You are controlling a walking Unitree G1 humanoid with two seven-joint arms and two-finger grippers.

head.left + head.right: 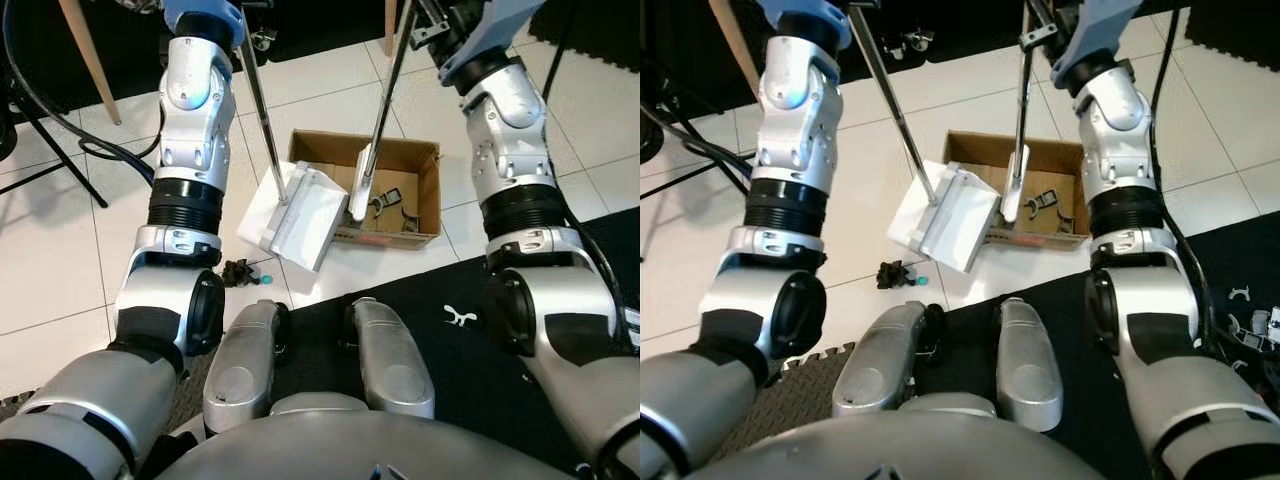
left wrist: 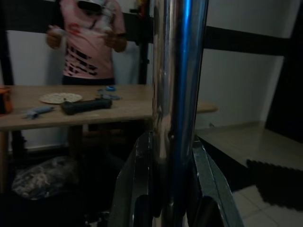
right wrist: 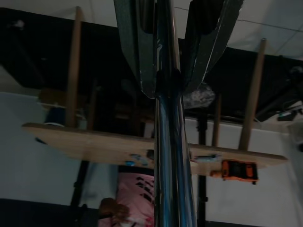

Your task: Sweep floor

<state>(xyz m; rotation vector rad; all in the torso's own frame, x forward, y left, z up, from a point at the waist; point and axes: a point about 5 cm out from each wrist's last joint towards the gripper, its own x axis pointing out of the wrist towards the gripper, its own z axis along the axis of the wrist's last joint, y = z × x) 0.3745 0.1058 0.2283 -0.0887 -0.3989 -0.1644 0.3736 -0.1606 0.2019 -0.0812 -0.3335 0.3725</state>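
On the white tile floor [image 1: 60, 280] in front of the robot's feet, a white dustpan [image 1: 300, 215] is tipped against the near left corner of an open cardboard box [image 1: 415, 160], its mouth raised toward the box and its metal pole [image 1: 262, 120] running up and away to the left gripper [image 2: 173, 189], which is clenched around that pole; in the left wrist view the shiny shaft passes straight between the two black fingers [image 2: 137, 189], pressed on both sides. The broom [image 1: 362, 185], a pale narrow head on its own metal handle [image 1: 392, 75], stands with its head inside the box, just beside the dustpan's far edge and touching or nearly touching the box's floor among a few dark scraps [image 1: 390, 210]. The right gripper [image 3: 163, 71] is grasping the broom handle high above the head, and in the right wrist view the fingers close in on the shaft from both sides. A small clump of dark debris [image 1: 238, 271] with a tiny teal bit [image 1: 266, 277] lies on the tile just off the near left corner of the dustpan, near the edge of the black mat [image 1: 440, 290]. Beyond the grippers a wooden table [image 2: 118, 109] carries small objects, and a person in a pink shirt [image 2: 87, 42] stands behind it.
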